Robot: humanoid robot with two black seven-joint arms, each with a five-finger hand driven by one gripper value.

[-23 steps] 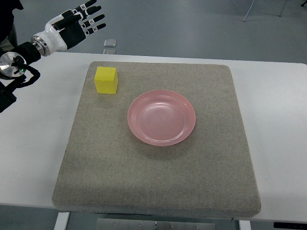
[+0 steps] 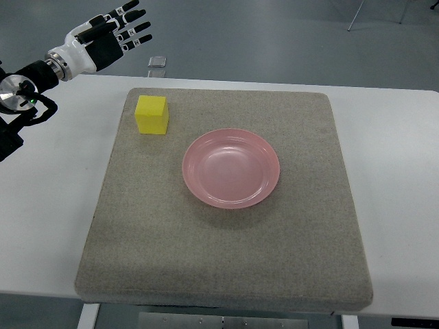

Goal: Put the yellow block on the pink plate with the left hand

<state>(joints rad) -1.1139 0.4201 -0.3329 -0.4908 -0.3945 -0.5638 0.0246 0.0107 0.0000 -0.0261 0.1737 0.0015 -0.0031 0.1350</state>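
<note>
My left hand (image 2: pixel 103 38) hovers at the upper left of the frame, fingers (image 2: pixel 134 27) spread and empty, ready to reach the yellow block (image 2: pixel 151 114) sitting on the grey mat (image 2: pixel 226 260) just upper-left of the pink plate (image 2: pixel 231 168).

White table (image 2: pixel 401 205) across the whole lower view, bare at left and right. Square grey felt-like mat (image 2: pixel 226 260) laid on top, rounded at the corners, covering most of the middle, near edge close to the table's front edge. Grey floor (image 2: pixel 274 34) beyond the far edge of the table. Small pale flat object (image 2: pixel 157 62) down on that floor, just past the table's far edge, too small to identify. Thin metal legs of some furniture (image 2: pixel 358 15) at the upper right. Part of the table's frame (image 2: pixel 226 321) visible beneath the front edge.
</note>
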